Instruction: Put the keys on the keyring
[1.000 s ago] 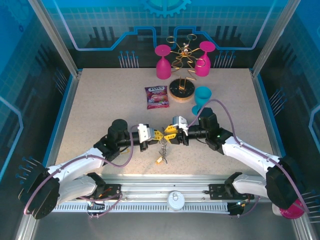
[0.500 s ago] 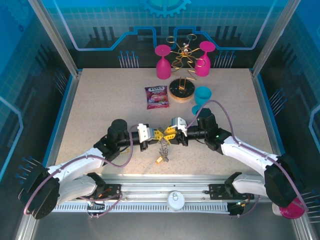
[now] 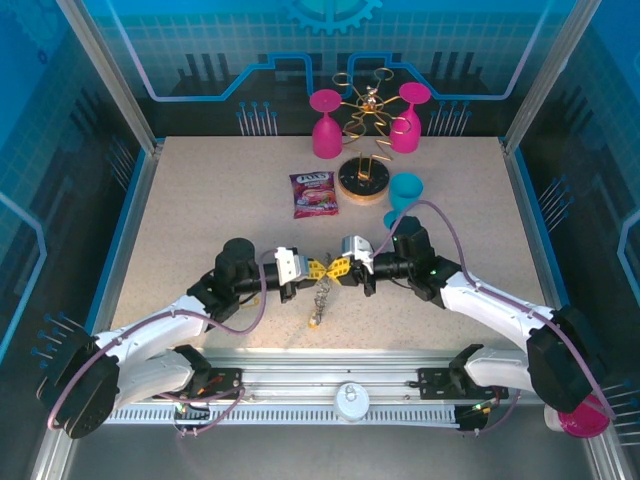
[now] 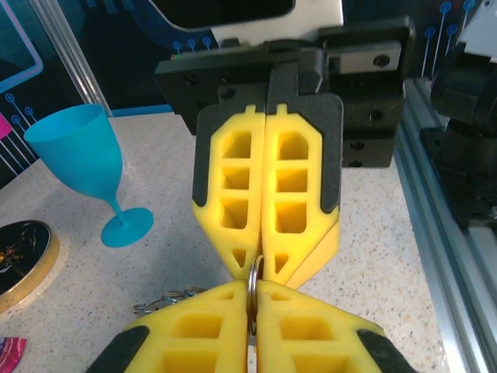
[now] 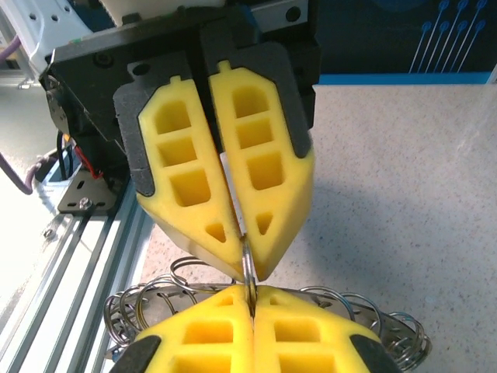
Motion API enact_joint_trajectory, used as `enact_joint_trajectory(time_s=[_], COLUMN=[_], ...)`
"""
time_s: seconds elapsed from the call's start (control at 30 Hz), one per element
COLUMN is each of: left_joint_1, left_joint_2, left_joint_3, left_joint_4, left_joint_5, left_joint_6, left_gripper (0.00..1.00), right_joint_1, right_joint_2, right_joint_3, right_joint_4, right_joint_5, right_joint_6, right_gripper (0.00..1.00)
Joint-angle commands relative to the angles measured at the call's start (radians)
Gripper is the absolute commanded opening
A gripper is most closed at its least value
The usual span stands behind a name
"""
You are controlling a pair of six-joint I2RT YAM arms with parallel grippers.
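Well, my left pincer [image 3: 312, 268] is pressed closed on the thin edge of the keyring [image 4: 253, 273]. My right pincer [image 3: 339, 267] clamps the same ring from the opposite side, tips almost meeting, so the ring stands edge-on between them. Gripping it from both sides, I judge, steadies it for working a key on. Its wire loops [image 5: 147, 299] fan out beneath my pads, and the keys [image 3: 320, 300] dangle from it toward the tabletop [image 3: 200, 220]; whether the lowest touches, I cannot tell.
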Motion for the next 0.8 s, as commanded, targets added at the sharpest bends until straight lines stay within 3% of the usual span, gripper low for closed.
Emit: enact_joint_trajectory(time_s=[0.0, 0.17, 0.4, 0.5, 0.57, 0.67, 0.77], left_joint_1=[-0.007, -0.016, -0.021, -0.024, -0.025, -0.024, -0.023], left_joint_2=[-0.025, -0.030, -0.008, -0.003, -0.009, -0.031, -0.051], left_joint_3=[0.070, 0.125, 0.172, 0.179, 0.175, 0.136, 0.073], left_joint_4=[-0.152, -0.272, -0.356, -0.366, -0.357, -0.269, -0.112], left_joint_5=[-0.029, -0.039, -0.030, -0.024, -0.019, -0.021, -0.022], left_joint_6=[0.072, 0.130, 0.178, 0.187, 0.187, 0.153, 0.079], left_gripper=[0.13, 0.16, 0.13, 0.00, 0.00, 0.00, 0.00], right_joint_1=[0.034, 0.080, 0.131, 0.136, 0.122, 0.058, -0.010], right_joint_2=[-0.023, 0.012, 0.047, 0.030, 0.000, -0.061, -0.098], right_joint_3=[0.098, 0.203, 0.337, 0.342, 0.315, 0.216, 0.090], right_joint_4=[-0.208, -0.437, -0.555, -0.524, -0.466, -0.298, -0.123], right_joint_5=[0.066, 0.176, 0.230, 0.221, 0.222, 0.171, 0.075], right_joint_6=[-0.117, -0.195, -0.240, -0.227, -0.193, -0.080, 0.034], right_gripper=[0.00, 0.00, 0.00, 0.00, 0.01, 0.24, 0.29])
